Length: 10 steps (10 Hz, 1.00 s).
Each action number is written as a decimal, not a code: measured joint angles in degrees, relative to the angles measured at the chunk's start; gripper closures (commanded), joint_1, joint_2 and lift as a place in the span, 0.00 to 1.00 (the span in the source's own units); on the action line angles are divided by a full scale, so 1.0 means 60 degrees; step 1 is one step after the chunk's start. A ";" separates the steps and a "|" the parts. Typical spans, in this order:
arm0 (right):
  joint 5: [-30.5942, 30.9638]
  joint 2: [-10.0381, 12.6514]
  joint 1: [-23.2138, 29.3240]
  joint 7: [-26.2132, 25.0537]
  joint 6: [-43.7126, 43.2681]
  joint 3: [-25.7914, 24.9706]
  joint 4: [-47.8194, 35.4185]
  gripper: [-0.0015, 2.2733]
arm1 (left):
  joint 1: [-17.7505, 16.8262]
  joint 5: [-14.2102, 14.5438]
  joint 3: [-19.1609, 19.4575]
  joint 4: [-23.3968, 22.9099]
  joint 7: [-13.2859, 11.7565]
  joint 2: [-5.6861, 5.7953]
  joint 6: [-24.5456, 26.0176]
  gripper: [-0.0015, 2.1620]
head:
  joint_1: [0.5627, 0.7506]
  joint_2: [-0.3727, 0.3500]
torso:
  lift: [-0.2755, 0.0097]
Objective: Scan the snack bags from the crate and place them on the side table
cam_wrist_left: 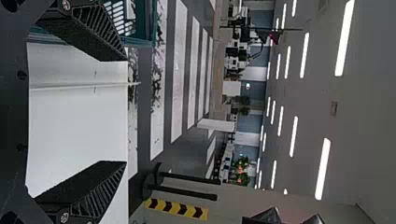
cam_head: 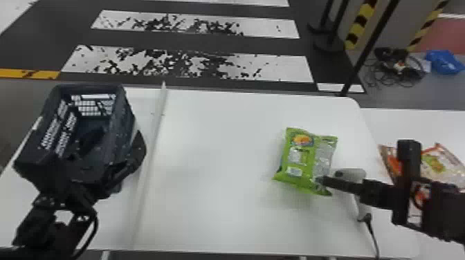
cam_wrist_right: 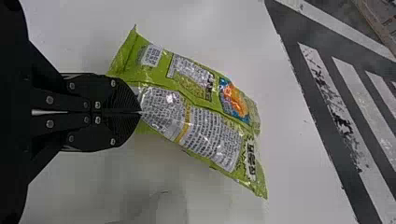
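Over the table's right part, my right gripper (cam_head: 322, 179) is shut on the lower right edge of a green snack bag (cam_head: 301, 157), whose printed back faces up. In the right wrist view the closed right gripper (cam_wrist_right: 140, 112) pinches the green bag (cam_wrist_right: 210, 98). A pale scanner (cam_head: 351, 173) with a cable is partly behind this gripper. My left gripper (cam_head: 119, 173) is beside the dark crate (cam_head: 122, 103) at the left; in the left wrist view the left gripper (cam_wrist_left: 119, 112) is wide open, nothing between its fingers. The crate's lower inside is too dark to make out.
A orange-and-white snack bag (cam_head: 441, 166) lies on the side table (cam_head: 408, 126) at the right, partly hidden by my right arm. A raised white strip (cam_head: 152, 148) runs between the crate and the main white table (cam_head: 214, 155).
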 measured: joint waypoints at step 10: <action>-0.1899 0.0336 -0.0327 -0.2783 -0.1374 -0.4132 -0.0100 0.99 | 0.0000 0.0000 0.0001 -0.0073 0.0008 -0.0019 0.0029 0.04 | 0.70 0.09 | 0.79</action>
